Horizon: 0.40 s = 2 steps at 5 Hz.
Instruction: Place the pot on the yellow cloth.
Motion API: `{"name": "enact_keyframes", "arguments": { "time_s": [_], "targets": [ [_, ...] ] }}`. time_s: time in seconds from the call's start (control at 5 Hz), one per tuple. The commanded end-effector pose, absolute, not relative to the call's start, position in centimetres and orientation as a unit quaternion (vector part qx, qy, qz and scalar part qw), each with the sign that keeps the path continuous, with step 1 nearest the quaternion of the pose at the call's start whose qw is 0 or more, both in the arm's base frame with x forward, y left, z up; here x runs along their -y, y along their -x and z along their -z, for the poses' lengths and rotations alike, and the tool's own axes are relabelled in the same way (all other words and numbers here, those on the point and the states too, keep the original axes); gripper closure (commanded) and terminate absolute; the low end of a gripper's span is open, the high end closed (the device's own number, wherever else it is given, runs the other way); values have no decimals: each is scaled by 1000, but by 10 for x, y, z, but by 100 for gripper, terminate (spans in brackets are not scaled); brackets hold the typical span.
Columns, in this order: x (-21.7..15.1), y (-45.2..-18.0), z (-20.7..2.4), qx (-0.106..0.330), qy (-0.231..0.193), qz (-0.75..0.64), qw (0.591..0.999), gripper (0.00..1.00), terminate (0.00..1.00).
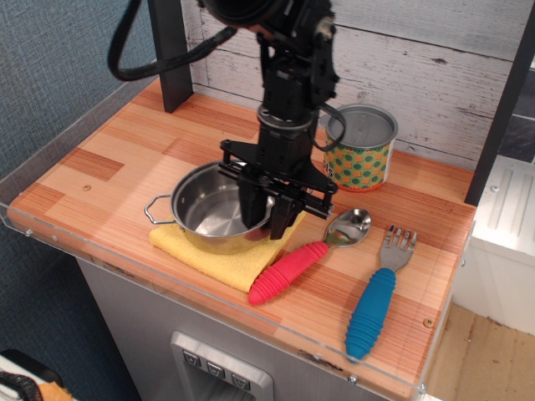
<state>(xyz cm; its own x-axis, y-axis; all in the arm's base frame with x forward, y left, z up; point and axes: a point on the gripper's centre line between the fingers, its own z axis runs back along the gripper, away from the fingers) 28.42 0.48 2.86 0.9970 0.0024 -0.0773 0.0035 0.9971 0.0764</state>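
Note:
The shiny steel pot point(213, 219) sits on the yellow cloth point(227, 261) near the front left of the wooden counter. One wire loop handle sticks out to its left. My gripper point(268, 217) stands upright over the pot's right rim, open. One finger is inside the pot and the other point(282, 222) is outside the rim. The pot's right handle is hidden behind the gripper.
A tin can with a green-and-orange dotted label point(361, 150) stands behind the gripper to the right. A red-handled spoon point(297, 263) and a blue-handled fork point(376, 301) lie right of the cloth. A dark post point(171, 50) stands at the back left. A clear lip edges the counter's front.

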Motion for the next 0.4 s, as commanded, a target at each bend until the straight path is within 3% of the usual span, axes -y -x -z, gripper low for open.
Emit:
{"name": "enact_keyframes", "arguments": {
  "time_s": [0.0, 0.2],
  "targets": [
    [-7, -286, -51, -1, -14, -25, 1000, 0, 0],
    [-10, -285, -63, 6, 3, -33, 999, 0, 0]
  ]
}}
